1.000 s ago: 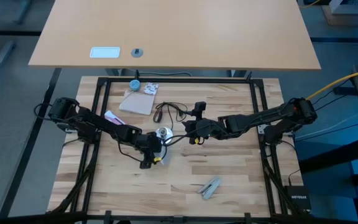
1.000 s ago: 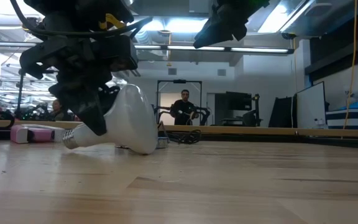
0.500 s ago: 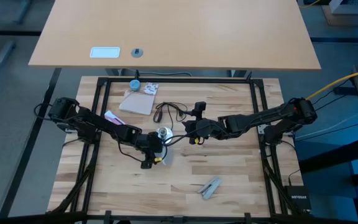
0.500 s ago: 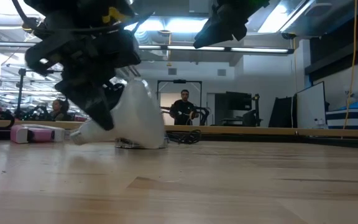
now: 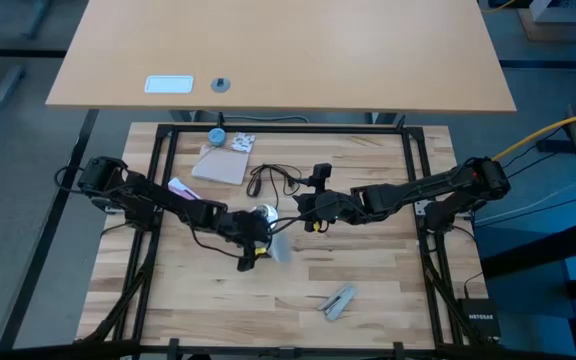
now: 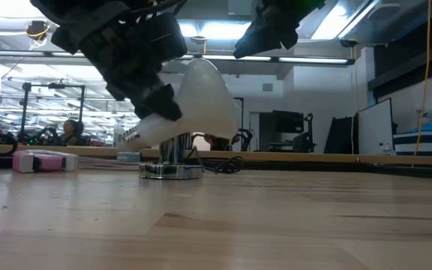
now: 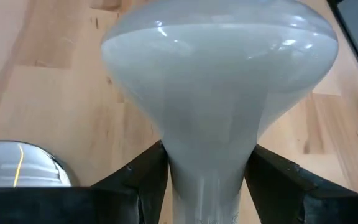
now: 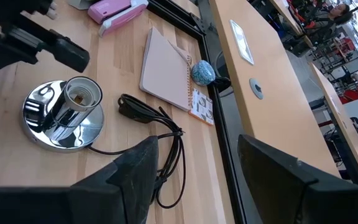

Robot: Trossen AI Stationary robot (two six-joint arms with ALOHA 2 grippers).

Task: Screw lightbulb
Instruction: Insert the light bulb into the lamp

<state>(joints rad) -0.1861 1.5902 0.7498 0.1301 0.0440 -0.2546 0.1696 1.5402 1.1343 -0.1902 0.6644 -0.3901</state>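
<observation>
The frosted-white lightbulb [image 6: 201,101] hangs in the air in my left gripper [image 5: 252,243], which is shut on it near the table's middle. Its wide globe [image 7: 219,74] fills the left wrist view. Just beyond it stands a shiny silver disc with an upright socket [image 8: 64,115], resting flat on the wood [image 6: 171,166]. My right gripper [image 8: 194,171] hovers open above the table to the right of the socket [image 5: 261,212], with nothing between its fingers. My left gripper pinches the bulb's narrow neck [image 7: 207,186] between its two fingers [image 7: 145,180], which lie across the neck. The fingers come slanting down from the table's left. The bulb is clear of the table and tilted, globe up and ahead of the fingers, screw end [image 6: 131,136] low behind them.
A notebook [image 5: 223,162], a blue round cap [image 5: 216,135] and a pink object [image 5: 179,187] lie at the far left. A black cord [image 5: 273,178] runs from the socket. A grey object [image 5: 340,300] lies near the front edge, with bare wood around it.
My left gripper has risen and tipped upward, moving slightly toward the table's right. The bulb, whose globe lay on the table, is now lifted clear with its globe swung up in front of the socket. The grip has stayed shut on the neck.
</observation>
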